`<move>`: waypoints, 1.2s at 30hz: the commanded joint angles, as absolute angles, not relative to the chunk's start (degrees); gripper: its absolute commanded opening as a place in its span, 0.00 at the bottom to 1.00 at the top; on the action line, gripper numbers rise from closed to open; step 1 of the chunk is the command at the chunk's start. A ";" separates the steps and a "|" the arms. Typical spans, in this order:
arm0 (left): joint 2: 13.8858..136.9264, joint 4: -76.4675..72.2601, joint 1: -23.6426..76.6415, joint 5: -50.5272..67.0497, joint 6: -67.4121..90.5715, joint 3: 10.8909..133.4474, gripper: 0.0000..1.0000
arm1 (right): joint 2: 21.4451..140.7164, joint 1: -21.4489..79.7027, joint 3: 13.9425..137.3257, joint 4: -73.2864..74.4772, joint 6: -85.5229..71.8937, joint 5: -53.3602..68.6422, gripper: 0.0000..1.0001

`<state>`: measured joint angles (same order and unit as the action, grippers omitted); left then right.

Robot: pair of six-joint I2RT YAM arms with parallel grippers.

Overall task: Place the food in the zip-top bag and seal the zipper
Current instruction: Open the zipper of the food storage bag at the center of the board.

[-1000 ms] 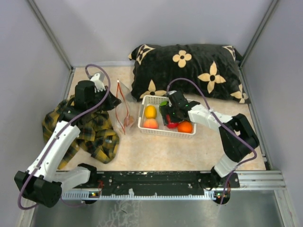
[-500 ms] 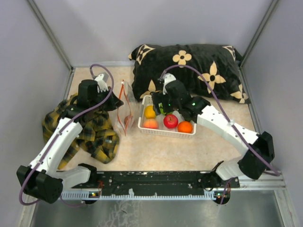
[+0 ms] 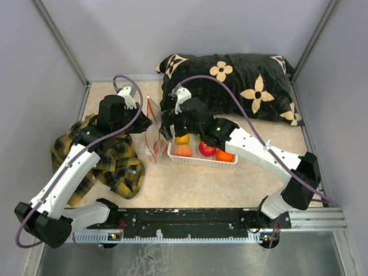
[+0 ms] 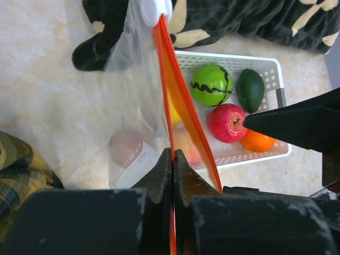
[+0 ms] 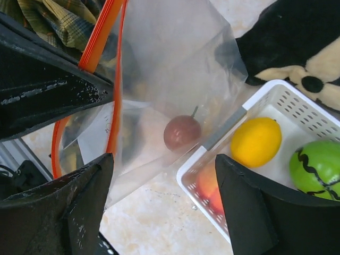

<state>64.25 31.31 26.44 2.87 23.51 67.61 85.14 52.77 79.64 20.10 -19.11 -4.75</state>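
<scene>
white links (image 3: 72, 170), black joints (image 3: 112, 112) (motors, perhaps), purple cables (image 3: 244, 113)

You see a glossy, crinkled clear plastic bag (image 5: 175, 58), a white lattice plastic basket (image 4: 228, 55), a plush black pillow (image 3: 241, 80) and matt plaid cloth (image 3: 118, 164) at nine o'clock.

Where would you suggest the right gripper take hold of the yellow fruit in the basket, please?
Across its rounded middle, coming straight down from above. The yellow fruit lies low against a wall of the white basket, so a sideways approach looks blocked, and its ends taper to points that would likely slip from a grip.
</scene>
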 commanded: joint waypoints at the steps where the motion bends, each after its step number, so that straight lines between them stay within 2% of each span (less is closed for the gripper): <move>1: 63.00 32.65 27.91 -2.37 23.54 69.79 0.00 | 86.89 53.59 83.30 14.92 -21.22 -2.73 0.76; 19: 65.69 33.73 30.25 -6.35 23.94 71.01 0.00 | 84.11 54.58 82.64 13.50 -20.84 0.09 0.73; 27: 66.42 33.75 30.92 -5.91 23.98 72.21 0.00 | 88.37 54.58 84.72 15.26 -20.10 -2.33 0.69; 30: 66.11 33.98 31.03 -6.48 23.74 72.40 0.00 | 90.09 54.64 85.43 15.99 -19.26 -4.28 0.62; 36: 65.44 35.82 31.03 -8.57 22.13 73.06 0.00 | 92.12 54.58 88.08 19.88 -16.04 -10.72 0.38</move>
<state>66.32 34.04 30.76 -6.46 23.55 70.59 91.31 54.00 83.61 18.00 -19.03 -4.62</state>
